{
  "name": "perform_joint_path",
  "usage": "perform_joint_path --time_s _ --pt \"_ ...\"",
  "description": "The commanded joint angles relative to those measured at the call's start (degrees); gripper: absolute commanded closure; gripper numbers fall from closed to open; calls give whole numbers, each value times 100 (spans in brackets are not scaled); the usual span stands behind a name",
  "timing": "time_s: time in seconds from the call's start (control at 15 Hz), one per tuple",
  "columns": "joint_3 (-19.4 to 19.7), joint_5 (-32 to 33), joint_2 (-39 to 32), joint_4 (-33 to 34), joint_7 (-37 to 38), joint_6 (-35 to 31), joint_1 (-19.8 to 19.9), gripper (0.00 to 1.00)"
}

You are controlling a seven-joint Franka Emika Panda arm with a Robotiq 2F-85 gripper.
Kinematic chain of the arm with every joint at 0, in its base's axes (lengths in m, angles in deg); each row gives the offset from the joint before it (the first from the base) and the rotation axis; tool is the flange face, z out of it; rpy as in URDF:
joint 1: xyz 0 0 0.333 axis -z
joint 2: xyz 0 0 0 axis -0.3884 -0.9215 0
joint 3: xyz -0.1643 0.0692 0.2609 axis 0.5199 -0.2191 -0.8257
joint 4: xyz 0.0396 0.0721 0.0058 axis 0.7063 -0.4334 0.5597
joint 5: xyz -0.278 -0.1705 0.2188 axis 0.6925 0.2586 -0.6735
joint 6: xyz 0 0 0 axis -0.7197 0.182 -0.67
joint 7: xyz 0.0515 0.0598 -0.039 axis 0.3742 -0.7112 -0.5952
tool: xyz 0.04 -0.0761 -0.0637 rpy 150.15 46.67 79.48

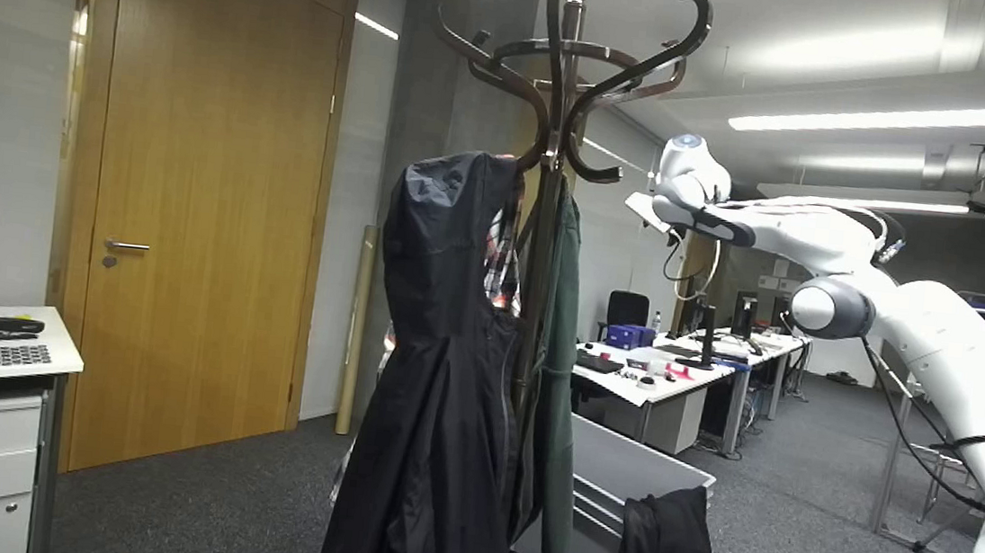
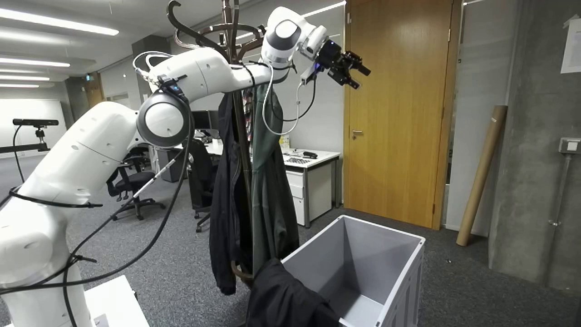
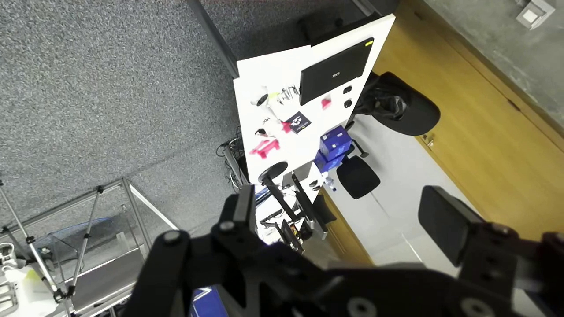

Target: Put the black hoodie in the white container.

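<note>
Hanging over the end of the white container [image 2: 381, 250], the black hoodie [image 2: 286, 295] shows in both exterior views, bunched across the rim in soft, dark folds. Its lower part runs out of the frame, and we cannot tell how much of the cloth lies on the inner side. Beyond it we do see the container's pale bottom.

The fingers [image 3: 445, 224] stand wide apart: in the wrist view we see a broad gap between the two. In an exterior view we find them raised high at the end of the outstretched arm [image 2: 204, 68], well apart from the hoodie.

Near the container stands a dark brown coat rack [image 1: 536, 272]. On it we make out a black hooded jacket [image 1: 445, 398], with checked cloth [image 1: 501, 277] showing beside its hood, and a grey-green garment [image 1: 558, 364] on the other side of the pole. Farther back we see a wooden door [image 2: 395, 113] and a long tube [image 2: 482, 177], tilted. In the wrist view, a white tabletop [image 3: 273, 66] carries a flat black device [image 3: 337, 70] and blue boxes [image 3: 335, 143].
</note>
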Motion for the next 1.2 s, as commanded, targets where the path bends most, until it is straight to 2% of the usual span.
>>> perform_joint_path --time_s 0.0,0.07,0.2,0.27,0.8,1.13 --pt "-88 -225 230 136 -190 390 90 0" --pt "42 -524 -90 843 -437 764 145 0" --pt "9 -745 -25 1041 -633 1103 210 0" --pt "-109 -651 431 400 -628 1000 169 0" --pt "-204 -814 838 480 -1418 1420 259 0" --pt "-297 -1035 1112 460 -2279 2335 406 0"
